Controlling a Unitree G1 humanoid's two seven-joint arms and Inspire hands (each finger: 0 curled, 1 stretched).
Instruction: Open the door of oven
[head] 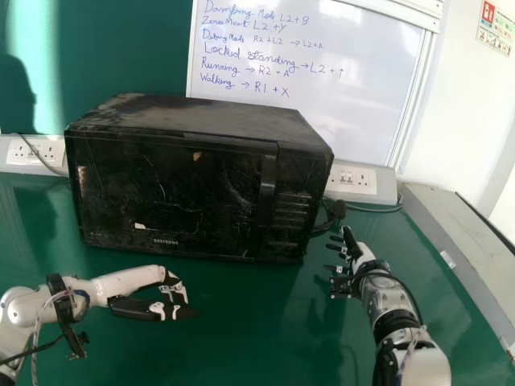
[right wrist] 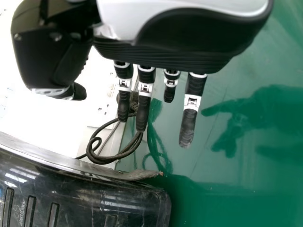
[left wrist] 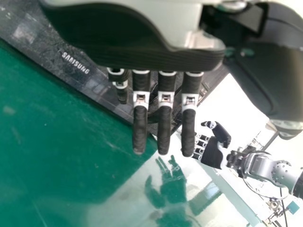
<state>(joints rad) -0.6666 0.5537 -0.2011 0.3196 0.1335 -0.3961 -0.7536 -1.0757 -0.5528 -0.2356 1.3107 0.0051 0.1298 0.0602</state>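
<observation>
A black microwave-style oven [head: 169,193] stands on the green table, its door shut and the upright handle [head: 265,191] toward the front's right side. My left hand [head: 153,291] is in front of the oven's lower left half, apart from it, fingers extended. In the left wrist view my left hand [left wrist: 164,118] has its fingers straight near the oven's lower front [left wrist: 71,61]. My right hand [head: 354,261] is beyond the oven's right front corner, not touching it. The right wrist view has my right hand [right wrist: 144,101] with relaxed fingers, beside the oven's control panel [right wrist: 85,203].
A black cable [right wrist: 113,158] lies by the oven's right side, near wall sockets [head: 352,178]. More sockets [head: 36,153] are at the left. A whiteboard [head: 314,88] stands behind, and a grey ledge [head: 459,249] borders the table's right side.
</observation>
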